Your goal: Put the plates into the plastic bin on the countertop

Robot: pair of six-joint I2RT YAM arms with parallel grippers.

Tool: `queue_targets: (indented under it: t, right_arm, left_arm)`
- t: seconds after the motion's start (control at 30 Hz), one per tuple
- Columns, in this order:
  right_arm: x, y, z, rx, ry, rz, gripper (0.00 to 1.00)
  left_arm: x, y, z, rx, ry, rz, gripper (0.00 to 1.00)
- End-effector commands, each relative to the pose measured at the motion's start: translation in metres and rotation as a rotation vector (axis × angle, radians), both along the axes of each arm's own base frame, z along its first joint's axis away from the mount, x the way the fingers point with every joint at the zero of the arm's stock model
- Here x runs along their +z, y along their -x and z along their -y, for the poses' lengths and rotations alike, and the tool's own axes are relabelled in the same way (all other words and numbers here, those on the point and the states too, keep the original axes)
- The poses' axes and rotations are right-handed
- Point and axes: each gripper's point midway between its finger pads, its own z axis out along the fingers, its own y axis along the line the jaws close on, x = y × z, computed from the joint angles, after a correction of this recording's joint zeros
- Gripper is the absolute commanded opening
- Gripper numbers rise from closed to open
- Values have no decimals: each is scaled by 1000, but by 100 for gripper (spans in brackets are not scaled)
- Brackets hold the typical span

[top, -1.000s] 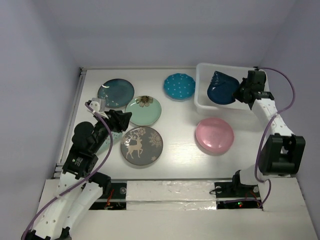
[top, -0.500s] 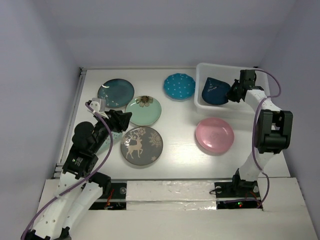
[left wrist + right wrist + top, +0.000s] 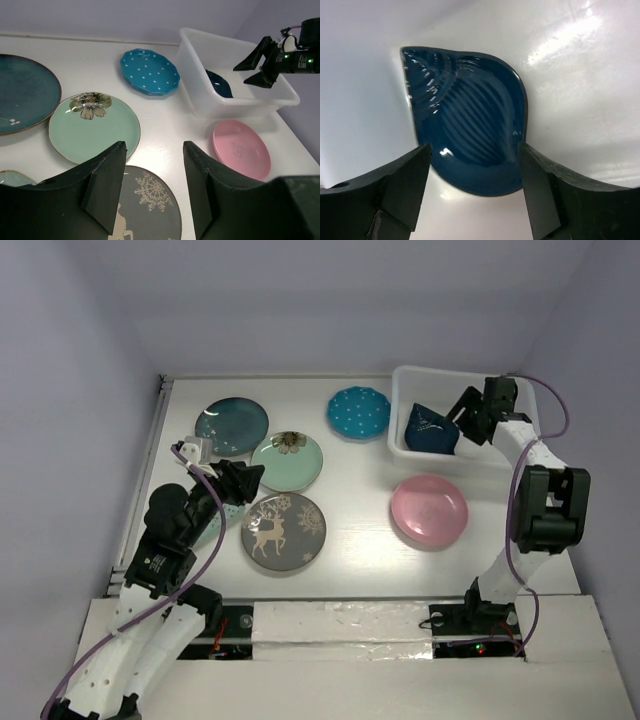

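The navy shell-shaped plate lies free inside the plastic bin, at its left end. My right gripper hovers just over that plate's near edge, open, with nothing between its fingers. On the countertop lie the dark teal plate, the mint flower plate, the blue dotted plate, the grey reindeer plate and the pink plate. My left gripper hangs open and empty above the reindeer plate.
Pale lavender walls enclose the countertop on three sides. The edge of another pale green dish shows under my left arm. The right arm's purple cable loops over the bin's right end.
My right gripper has opened and let go of the navy plate, which now rests lower in the bin. The left arm has not moved.
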Motion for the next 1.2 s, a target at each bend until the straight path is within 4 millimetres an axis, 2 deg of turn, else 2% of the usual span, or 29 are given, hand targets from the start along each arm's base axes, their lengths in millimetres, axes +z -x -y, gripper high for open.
queue_targets:
  t: [0.0,0.03,0.1,0.13,0.17,0.2,0.23,0.27,0.3,0.33,0.37,0.4,0.43,0.47,0.57,0.6,0.63,0.67,0.7,0.73,0.77,0.8,0.83,0.87,0.97,1.07,1.1,1.13,1.17]
  right_arm:
    - [57,-5,10,-44,40,171,76]
    - [76,2,10,-48,46,217,76]
    - [94,13,17,-84,77,263,75]
    - [108,28,13,-86,89,299,69]
    - [113,37,8,-78,93,316,62]
    - [117,45,-8,-38,96,331,54]
    - [104,58,-19,-12,97,305,42]
    - [112,73,-32,24,96,324,12]
    - [106,83,-47,58,92,311,4]
    - [98,95,-81,144,79,295,0]
    - [77,113,-97,191,73,247,0]
    - [67,124,-114,219,44,221,0]
    - [55,140,-143,296,26,194,0]
    - [35,153,-152,320,26,151,0]
    - [8,180,-169,336,33,61,0]
    - [-5,188,-169,338,41,21,3]
    - [-11,191,-168,340,49,-1,10]
    - [-17,194,-168,346,70,-25,25]
    - [-26,200,-167,351,98,-68,29]
    - [-34,199,-164,342,123,-100,33]
    - [-38,200,-166,356,135,-113,43]
    - [-40,200,-168,372,141,-123,46]
    - [-39,199,-175,391,140,-122,47]
    - [-48,197,-175,395,153,-149,47]
    - [-56,193,-179,410,204,-184,50]
    - [-64,190,-175,408,254,-222,50]
    - [-74,189,-173,404,279,-258,49]
    - [-77,189,-173,407,302,-269,46]
    - [-79,189,-171,395,345,-275,39]
  left_arm:
    - [24,5,1,-12,17,72,46]
    - [25,6,0,-11,18,75,46]
    - [26,7,0,-11,20,79,46]
    - [26,7,0,-11,21,82,46]
    - [26,9,2,-20,21,82,46]
    - [27,9,2,-20,23,85,46]
    - [28,10,1,-20,25,87,46]
    - [29,10,1,-20,24,89,46]
    - [29,11,1,-20,25,90,46]
    - [29,11,1,-20,26,92,46]
    - [30,11,1,-20,27,94,46]
    - [30,12,0,-20,28,97,46]
    - [31,13,0,-20,31,99,46]
    - [31,14,2,-29,31,99,46]
    - [32,16,2,-30,34,105,46]
    - [34,18,4,-42,38,111,46]
    - [35,19,4,-44,38,115,46]
    - [36,20,3,-42,39,117,46]
    - [37,21,3,-42,43,121,46]
    - [38,23,4,-52,48,127,46]
    - [40,24,4,-52,49,131,46]
    - [41,25,3,-50,50,136,46]
    - [41,26,3,-50,53,138,46]
    - [42,27,3,-52,53,140,46]
    - [44,30,4,-61,59,148,46]
    - [45,32,3,-61,59,156,46]
    - [45,33,5,-70,61,155,46]
    - [46,34,4,-68,62,159,46]
    - [47,34,4,-70,63,161,46]
